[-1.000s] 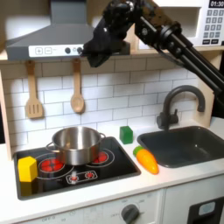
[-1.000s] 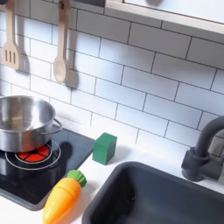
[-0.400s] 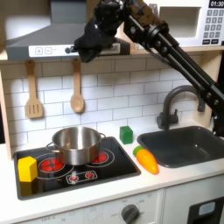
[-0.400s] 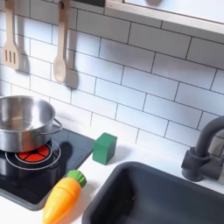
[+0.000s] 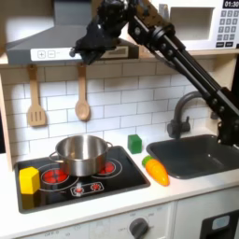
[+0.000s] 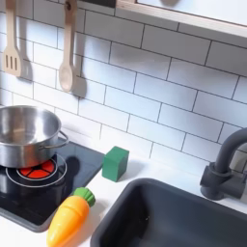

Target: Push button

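Observation:
The range hood [image 5: 35, 41] carries a strip of controls along its front edge: a small white button panel [image 5: 48, 53] and round buttons to its right. My gripper [image 5: 81, 49] hangs at the middle of that strip, right over the round buttons and partly covering them. The black arm [image 5: 159, 42] reaches in from the first exterior view's right. The fingers are dark against the hood, so I cannot tell how they stand or whether they touch a button.
On the stove [image 5: 89, 177] sit a steel pot [image 5: 80, 152] and a yellow block [image 5: 29, 179]; a green block [image 6: 116, 162] and a carrot [image 6: 69, 217] are on the counter between the stove and the sink. A spatula [image 5: 35, 98] and wooden spoon [image 5: 82, 97] hang below the hood. The sink [image 5: 201, 154] and faucet [image 5: 187, 110] are right, the microwave [image 5: 224, 23] above.
In the first exterior view the gripper has moved left along the hood's front, from beside its right end to over the round buttons. Nothing on the counter has moved.

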`<move>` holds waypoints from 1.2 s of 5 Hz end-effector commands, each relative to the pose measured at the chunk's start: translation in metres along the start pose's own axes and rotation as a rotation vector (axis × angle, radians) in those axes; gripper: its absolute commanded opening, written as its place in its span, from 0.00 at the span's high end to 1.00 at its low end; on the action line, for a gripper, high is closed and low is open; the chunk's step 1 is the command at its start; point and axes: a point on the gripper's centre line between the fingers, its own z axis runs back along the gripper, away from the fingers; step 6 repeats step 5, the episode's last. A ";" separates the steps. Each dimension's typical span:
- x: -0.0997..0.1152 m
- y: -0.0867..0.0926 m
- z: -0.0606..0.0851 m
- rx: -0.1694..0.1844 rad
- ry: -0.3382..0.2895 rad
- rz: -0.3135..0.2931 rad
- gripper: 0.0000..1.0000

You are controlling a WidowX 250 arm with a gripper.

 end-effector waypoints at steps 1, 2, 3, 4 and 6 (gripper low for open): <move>0.003 -0.013 -0.009 -0.010 0.002 -0.025 1.00; 0.006 -0.009 -0.010 0.003 -0.004 -0.022 1.00; 0.009 -0.007 -0.010 0.014 -0.009 -0.028 1.00; 0.012 -0.009 -0.012 0.025 -0.003 -0.042 1.00; 0.010 -0.010 -0.012 0.027 0.009 -0.053 1.00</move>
